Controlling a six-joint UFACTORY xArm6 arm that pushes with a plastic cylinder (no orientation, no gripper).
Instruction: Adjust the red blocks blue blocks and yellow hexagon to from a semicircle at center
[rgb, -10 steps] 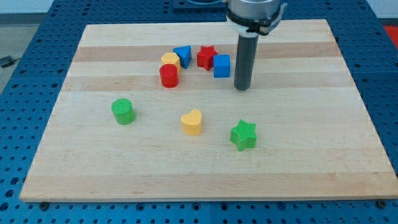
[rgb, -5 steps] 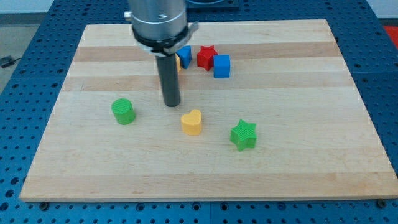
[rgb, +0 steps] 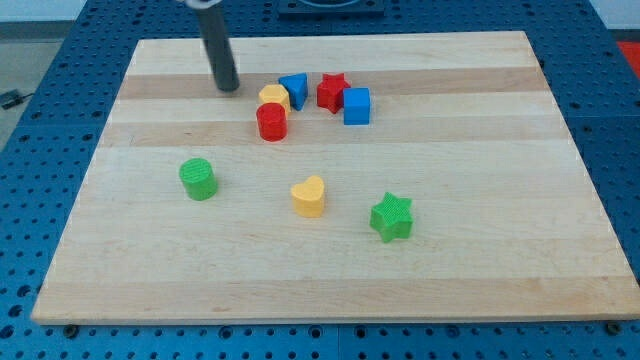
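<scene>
Tip (rgb: 228, 88) of bare rod, no jaws fitted: down on board (rgb: 480, 260), left of cluster, touching nothing. Clustered at far centre: yellow hexagon (rgb: 274, 97), red cylinder (rgb: 272, 122), blue triangle (rgb: 294, 89), red star (rgb: 332, 91), blue cube (rgb: 356, 105).

A robotics lab bench, by the look of it: a pale wooden worktop (rgb: 330, 270) lies on a blue metal plate (rgb: 40, 110) drilled with a regular grid of mounting holes, showing on every side from twelve o'clock round to nine.
</scene>
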